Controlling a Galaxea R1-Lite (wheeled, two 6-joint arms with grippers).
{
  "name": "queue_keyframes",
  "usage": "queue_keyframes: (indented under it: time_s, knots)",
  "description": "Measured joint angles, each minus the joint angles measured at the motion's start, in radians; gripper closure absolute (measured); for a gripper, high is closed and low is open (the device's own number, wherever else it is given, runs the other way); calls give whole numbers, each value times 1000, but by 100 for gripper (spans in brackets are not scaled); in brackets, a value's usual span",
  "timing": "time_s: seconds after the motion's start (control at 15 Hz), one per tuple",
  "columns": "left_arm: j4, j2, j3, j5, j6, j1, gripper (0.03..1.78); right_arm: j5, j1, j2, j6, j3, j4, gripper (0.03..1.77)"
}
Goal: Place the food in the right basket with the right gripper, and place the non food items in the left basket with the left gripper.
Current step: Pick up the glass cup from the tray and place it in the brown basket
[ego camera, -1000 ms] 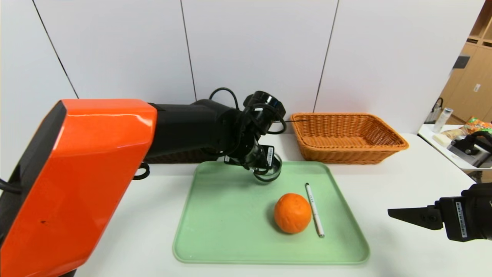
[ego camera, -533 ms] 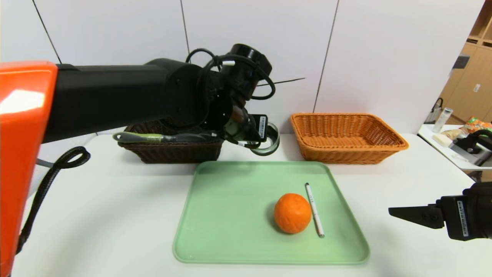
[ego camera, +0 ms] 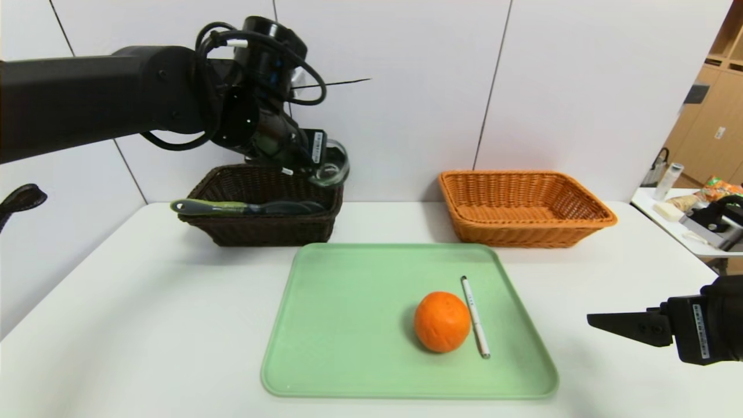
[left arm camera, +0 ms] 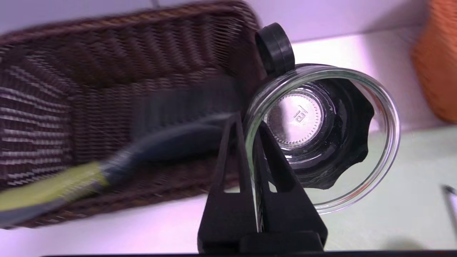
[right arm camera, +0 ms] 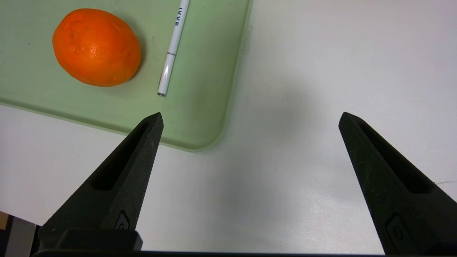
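My left gripper (ego camera: 313,164) hangs above the right end of the left basket (ego camera: 261,229), a dark brown wicker one, and is shut on the rim of a small clear glass cup (ego camera: 333,166). In the left wrist view the gripper (left arm camera: 247,120) pinches the cup's wall (left arm camera: 357,92), one finger inside and one outside. A green-handled brush (ego camera: 232,207) lies in that basket (left arm camera: 53,89). The food, an orange (ego camera: 442,321), and a white pen (ego camera: 475,316) lie on the green tray (ego camera: 342,325). My right gripper (ego camera: 603,322) hovers open right of the tray, holding nothing (right arm camera: 250,119).
The right basket (ego camera: 522,229), orange-tan wicker, stands behind the tray's right corner. A side table (ego camera: 685,223) with packets and a bottle lies at the far right. A white wall runs close behind both baskets.
My left arm has lifted the glass cup off the tray's back edge and carried it up and to the left, over the dark basket. The right arm has stayed put.
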State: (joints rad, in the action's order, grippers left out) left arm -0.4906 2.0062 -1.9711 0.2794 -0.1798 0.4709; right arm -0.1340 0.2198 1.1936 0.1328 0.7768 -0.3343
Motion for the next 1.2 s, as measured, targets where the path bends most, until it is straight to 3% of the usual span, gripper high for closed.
queue_keyframes:
  time_s: [0.4,0.93,1.0,1.2]
  knots:
    - [74,73,0,-47,47,-174,172,0,1,0,0,-2,0,10]
    - [112,155,0,-48,72,-287,172,0,1,9,-1,-3,0,10]
    - [112,160,0,-49,72,-294,165,0,1,10,-1,-3,0,10]
    - [123,169,-2,-53,73,-302,116,0,1,11,-1,-3,0,10]
